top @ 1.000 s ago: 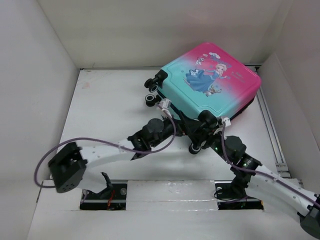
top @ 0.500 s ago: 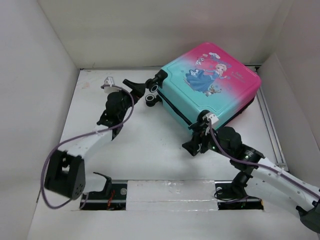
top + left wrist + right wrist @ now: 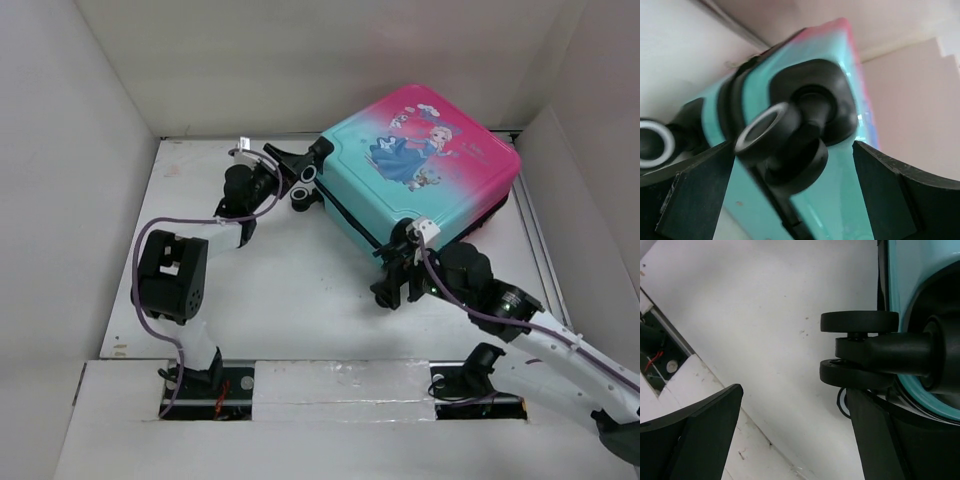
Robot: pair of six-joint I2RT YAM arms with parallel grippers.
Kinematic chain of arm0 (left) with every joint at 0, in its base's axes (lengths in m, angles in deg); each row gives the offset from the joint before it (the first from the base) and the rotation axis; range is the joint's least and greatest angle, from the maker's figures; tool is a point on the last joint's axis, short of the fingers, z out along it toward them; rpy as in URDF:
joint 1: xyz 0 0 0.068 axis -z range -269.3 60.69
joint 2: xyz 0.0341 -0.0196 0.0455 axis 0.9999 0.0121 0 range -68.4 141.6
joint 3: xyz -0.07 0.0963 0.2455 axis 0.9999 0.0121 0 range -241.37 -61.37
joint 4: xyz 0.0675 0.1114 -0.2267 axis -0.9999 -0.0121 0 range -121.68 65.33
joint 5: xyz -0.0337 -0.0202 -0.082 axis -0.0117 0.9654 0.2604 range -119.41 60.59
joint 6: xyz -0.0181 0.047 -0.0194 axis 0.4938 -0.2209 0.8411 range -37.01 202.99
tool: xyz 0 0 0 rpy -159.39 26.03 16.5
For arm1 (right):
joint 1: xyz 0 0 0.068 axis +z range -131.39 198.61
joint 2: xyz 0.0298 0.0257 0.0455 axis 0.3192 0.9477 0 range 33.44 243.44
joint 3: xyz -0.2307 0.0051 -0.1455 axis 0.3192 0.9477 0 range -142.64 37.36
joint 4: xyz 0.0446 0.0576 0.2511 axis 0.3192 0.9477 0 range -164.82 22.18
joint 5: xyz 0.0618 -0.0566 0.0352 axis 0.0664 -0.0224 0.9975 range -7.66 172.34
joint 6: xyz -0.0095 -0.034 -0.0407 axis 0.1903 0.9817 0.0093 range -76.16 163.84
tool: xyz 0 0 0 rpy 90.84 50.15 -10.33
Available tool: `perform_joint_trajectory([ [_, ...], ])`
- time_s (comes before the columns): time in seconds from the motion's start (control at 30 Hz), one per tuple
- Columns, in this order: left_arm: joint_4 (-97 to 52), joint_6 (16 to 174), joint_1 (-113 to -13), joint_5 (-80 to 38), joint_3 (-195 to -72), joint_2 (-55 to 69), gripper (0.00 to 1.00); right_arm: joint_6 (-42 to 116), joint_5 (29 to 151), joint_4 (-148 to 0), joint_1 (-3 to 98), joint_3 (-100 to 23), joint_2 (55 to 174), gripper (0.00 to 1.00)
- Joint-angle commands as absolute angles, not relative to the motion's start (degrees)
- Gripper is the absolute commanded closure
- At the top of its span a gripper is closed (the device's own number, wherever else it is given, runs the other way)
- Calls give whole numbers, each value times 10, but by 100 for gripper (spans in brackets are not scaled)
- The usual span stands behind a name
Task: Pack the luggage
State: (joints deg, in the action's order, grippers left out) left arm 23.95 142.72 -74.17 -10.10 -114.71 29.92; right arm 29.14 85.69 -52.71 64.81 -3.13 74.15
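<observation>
Lying shut, print side up, at the far right of the surface (image 3: 280, 300), the luggage (image 3: 425, 175) looks closed; whether it is zipped cannot be told. The left gripper (image 3: 285, 165) gapes, released, around a corner wheel (image 3: 760, 132). The right gripper (image 3: 386, 282), also released, is beside another wheel (image 3: 857, 350).

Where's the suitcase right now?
In the top view, the suitcase lies flat at the table's far right; the left gripper and right gripper sit by its wheels.
</observation>
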Motion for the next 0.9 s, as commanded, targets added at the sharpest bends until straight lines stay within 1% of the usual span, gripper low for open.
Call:
perform_joint_trajectory([
  [0.0,347,1472,-741,-60,-1184,327,0,327,843,-585,633,-67,759,10],
  [0.1,385,1494,-741,-59,-1204,353,0,327,851,-599,626,-62,767,10],
  [0.27,396,1517,-741,-60,-1236,394,0,327,838,-585,608,-61,744,10],
  [0.33,422,1540,-741,-68,-1228,401,13,320,813,-579,593,-61,729,10],
  [0.4,477,1562,-746,-68,-1223,408,24,314,808,-579,572,-61,723,11],
  [0.43,494,1571,-746,-68,-1223,416,35,314,813,-579,564,-61,715,11],
  [0.53,526,1583,-752,-68,-1218,423,58,314,819,-579,531,-82,721,12],
  [0.57,533,1583,-752,-74,-1218,423,74,314,827,-579,524,-82,731,12],
  [0.63,533,1583,-752,-74,-1218,423,86,321,836,-585,502,-88,742,14],
  [0.73,538,1583,-752,-80,-1212,423,99,327,858,-590,480,-88,761,14],
  [0.83,569,1583,-752,-80,-1182,416,100,320,842,-596,453,-80,762,14],
  [0.87,575,1583,-752,-86,-1173,406,100,320,819,-596,431,-73,756,14],
])
